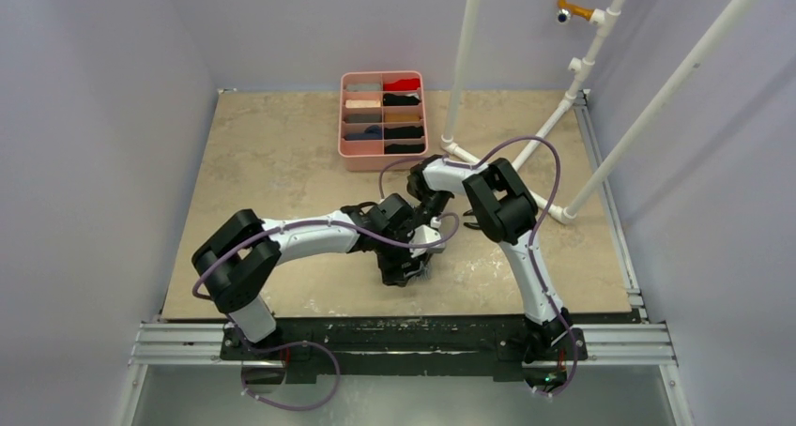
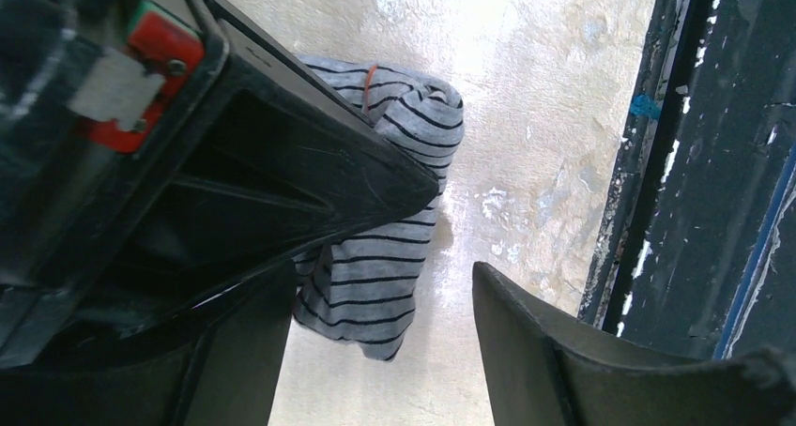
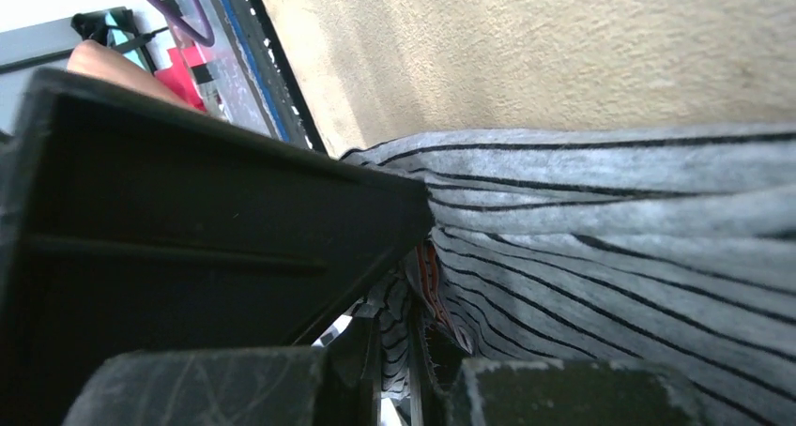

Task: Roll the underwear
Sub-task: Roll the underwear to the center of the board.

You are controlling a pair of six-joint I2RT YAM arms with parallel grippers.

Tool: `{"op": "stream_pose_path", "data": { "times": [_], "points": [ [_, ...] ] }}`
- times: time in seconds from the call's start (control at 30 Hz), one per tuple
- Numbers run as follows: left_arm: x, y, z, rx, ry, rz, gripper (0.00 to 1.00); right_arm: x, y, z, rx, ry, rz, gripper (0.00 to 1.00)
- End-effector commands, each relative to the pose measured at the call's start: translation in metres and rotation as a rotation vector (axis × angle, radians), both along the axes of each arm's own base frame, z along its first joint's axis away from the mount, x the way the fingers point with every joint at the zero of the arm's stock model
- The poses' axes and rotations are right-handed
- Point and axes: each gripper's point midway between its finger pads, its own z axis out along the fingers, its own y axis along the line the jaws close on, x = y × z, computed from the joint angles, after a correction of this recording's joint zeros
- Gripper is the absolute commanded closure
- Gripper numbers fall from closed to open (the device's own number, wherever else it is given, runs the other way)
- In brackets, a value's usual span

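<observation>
The grey striped underwear (image 2: 413,126) with an orange-red edge lies bunched on the beige table, near the front edge. It also shows in the right wrist view (image 3: 610,238). My right gripper (image 3: 413,374) is shut on a fold of it by the orange-red edge, and shows from above (image 1: 427,243). My left gripper (image 2: 375,290) (image 1: 402,268) is open, its fingers standing either side of the cloth's near end, right against the right gripper. From above the arms hide the cloth. No loose plain black underwear is in view.
A pink divided tray (image 1: 344,154) with rolled garments stands at the back middle. White pipes (image 1: 544,130) rise from the table right of it. The black front rail (image 2: 695,163) runs close beside the cloth.
</observation>
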Motion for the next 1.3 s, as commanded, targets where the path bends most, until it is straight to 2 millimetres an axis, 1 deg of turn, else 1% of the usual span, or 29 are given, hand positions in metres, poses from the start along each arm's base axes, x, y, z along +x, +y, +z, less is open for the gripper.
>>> {"op": "stream_pose_path", "data": {
  "times": [0.0, 0.13, 0.3, 0.4, 0.47, 0.6, 0.77, 0.9, 1.27],
  "points": [
    [0.005, -0.026, 0.003, -0.086, -0.025, -0.013, 0.34, 0.049, -0.026, -0.084, -0.061, -0.342, 0.187, 1.00],
    [0.006, -0.030, -0.003, -0.089, -0.005, 0.005, 0.40, 0.049, -0.025, -0.084, -0.057, -0.335, 0.183, 1.00],
    [0.003, -0.033, -0.010, -0.083, 0.030, 0.013, 0.56, 0.048, -0.024, -0.084, -0.055, -0.331, 0.174, 0.99],
    [-0.001, -0.030, -0.017, -0.067, 0.052, 0.007, 0.73, 0.048, -0.024, -0.083, -0.053, -0.330, 0.168, 0.96],
    [-0.003, -0.028, -0.021, -0.056, 0.065, 0.000, 0.81, 0.048, -0.025, -0.081, -0.049, -0.332, 0.159, 0.94],
    [-0.006, -0.023, -0.028, -0.031, 0.084, -0.005, 1.00, 0.049, -0.027, -0.074, -0.037, -0.333, 0.139, 0.84],
    [-0.004, -0.018, -0.034, 0.016, 0.095, 0.015, 1.00, 0.050, -0.031, -0.065, -0.017, -0.330, 0.106, 0.69],
    [-0.004, -0.014, -0.040, 0.048, 0.108, 0.027, 1.00, 0.054, -0.033, -0.056, 0.006, -0.327, 0.073, 0.62],
    [-0.002, -0.008, -0.043, 0.079, 0.113, 0.039, 1.00, 0.073, -0.043, -0.030, 0.064, -0.348, -0.019, 0.59]
  ]
}}
